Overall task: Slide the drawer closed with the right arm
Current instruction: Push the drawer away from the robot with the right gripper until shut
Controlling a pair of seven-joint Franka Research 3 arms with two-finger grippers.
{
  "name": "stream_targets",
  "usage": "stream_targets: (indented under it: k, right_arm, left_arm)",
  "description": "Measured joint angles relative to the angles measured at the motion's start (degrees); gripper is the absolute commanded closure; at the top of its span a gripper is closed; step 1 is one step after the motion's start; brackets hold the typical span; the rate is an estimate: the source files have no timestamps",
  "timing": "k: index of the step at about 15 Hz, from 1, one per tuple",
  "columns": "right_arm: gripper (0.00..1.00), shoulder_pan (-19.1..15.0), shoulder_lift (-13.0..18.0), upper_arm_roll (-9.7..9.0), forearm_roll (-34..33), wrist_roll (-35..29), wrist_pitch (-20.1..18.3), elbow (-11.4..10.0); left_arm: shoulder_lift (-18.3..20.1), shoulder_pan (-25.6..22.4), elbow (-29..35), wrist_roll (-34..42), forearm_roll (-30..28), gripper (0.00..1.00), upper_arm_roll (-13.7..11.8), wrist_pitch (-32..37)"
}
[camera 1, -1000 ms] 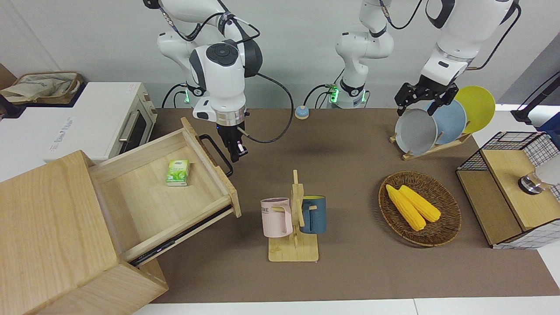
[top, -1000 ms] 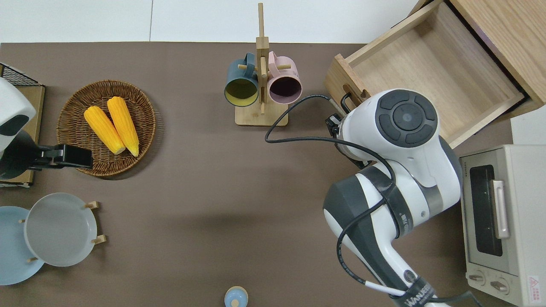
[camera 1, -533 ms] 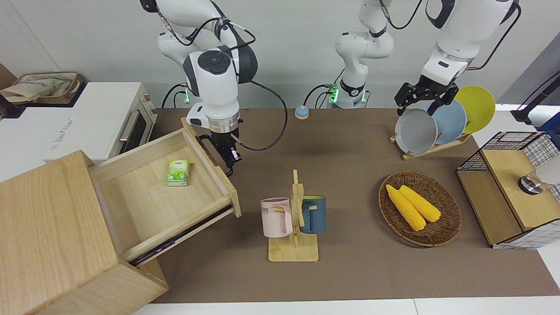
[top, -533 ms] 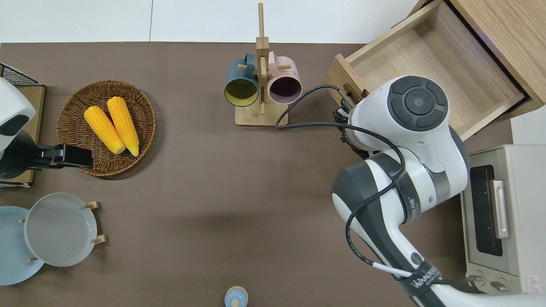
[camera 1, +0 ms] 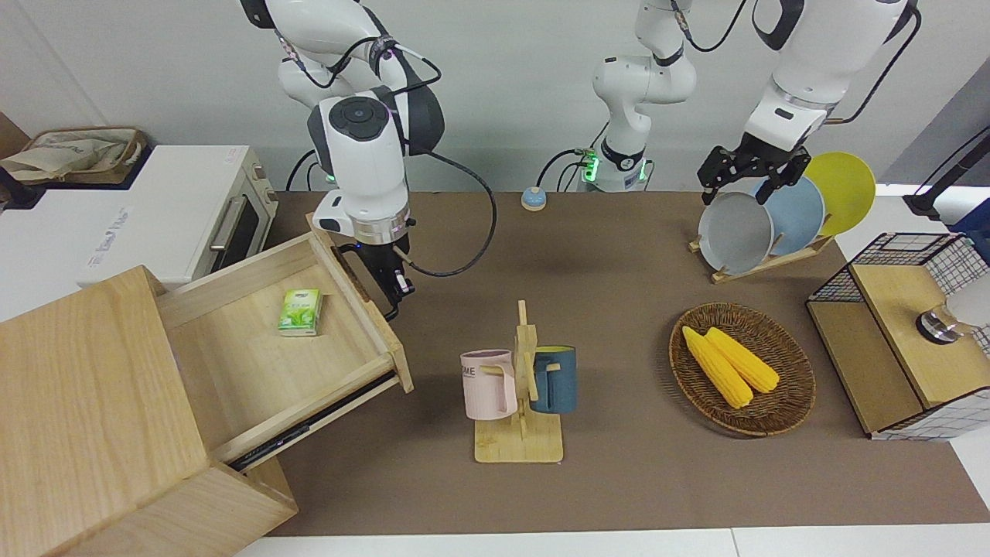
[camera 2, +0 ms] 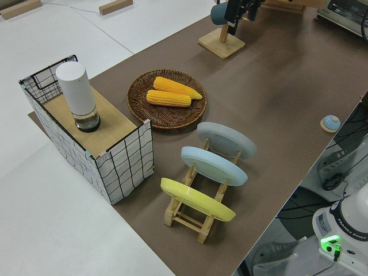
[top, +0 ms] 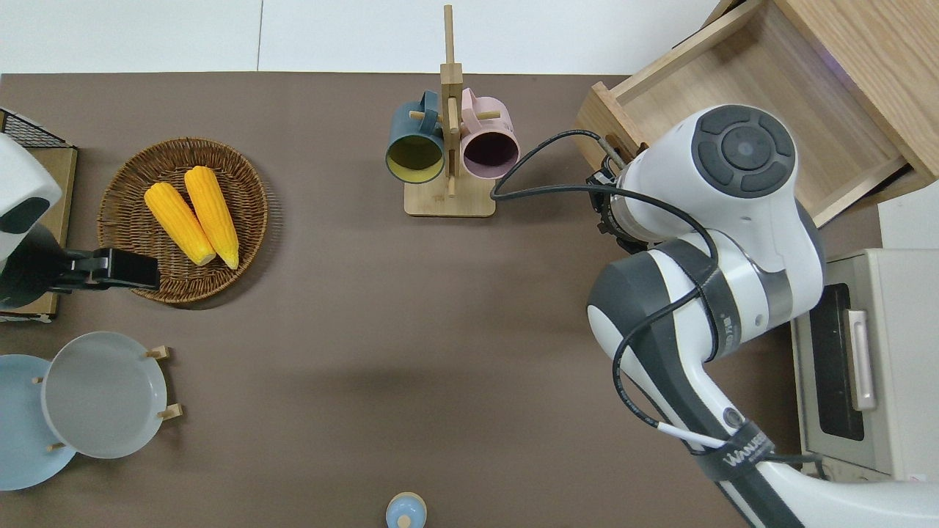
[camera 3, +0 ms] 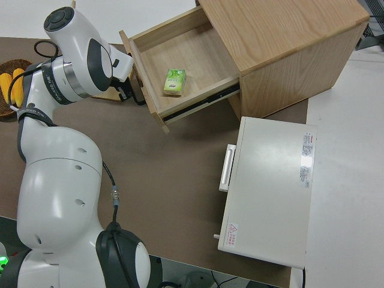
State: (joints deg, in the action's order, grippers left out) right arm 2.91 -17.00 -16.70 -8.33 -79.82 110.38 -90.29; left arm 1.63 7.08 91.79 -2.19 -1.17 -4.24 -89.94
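Observation:
The pale-wood drawer (camera 1: 255,363) stands partly out of its big box cabinet (camera 1: 85,410) at the right arm's end of the table. A small green pack (camera 1: 300,312) lies inside it. My right gripper (camera 1: 390,288) is low against the drawer's front panel (camera 1: 371,309), at the black loop handle, with its fingers shut and holding nothing. From overhead the right arm's wrist covers the gripper and much of the drawer (top: 704,73). The right side view shows the drawer (camera 3: 180,54), the pack (camera 3: 174,81) and the gripper (camera 3: 129,90) at the panel. My left gripper (camera 1: 742,186) is parked and open.
A wooden mug stand (camera 1: 520,402) with a pink and a blue mug stands close to the drawer's front corner. A white toaster oven (camera 1: 186,216) sits beside the cabinet, nearer to the robots. A basket of corn (camera 1: 742,367), a plate rack (camera 1: 773,216) and a wire-grid rack (camera 1: 905,333) are toward the left arm's end.
The right gripper has moved against the drawer's front panel and pushed it. The drawer has slid a little way into the cabinet, carrying the green pack with it. The left arm is unchanged.

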Motion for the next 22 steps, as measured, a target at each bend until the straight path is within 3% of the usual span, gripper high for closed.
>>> stream_targets:
  k: [10, 20, 22]
  right_arm:
    - [1.0, -3.5, -3.68, 0.89, -0.03, 7.27, -0.15, 4.46]
    - [1.0, -5.99, -4.16, 4.36, -0.06, 17.76, 0.01, 5.29]
    - [1.0, -6.61, -4.8, 4.76, -0.06, 18.98, 0.05, 6.27]
  left_arm:
    - [0.0, 0.0, 0.0, 0.0, 0.0, 0.0, 0.0, 0.0]
    - [0.0, 0.0, 0.0, 0.0, 0.0, 0.0, 0.0, 0.0]
    - [0.0, 0.0, 0.0, 0.0, 0.0, 0.0, 0.0, 0.0]
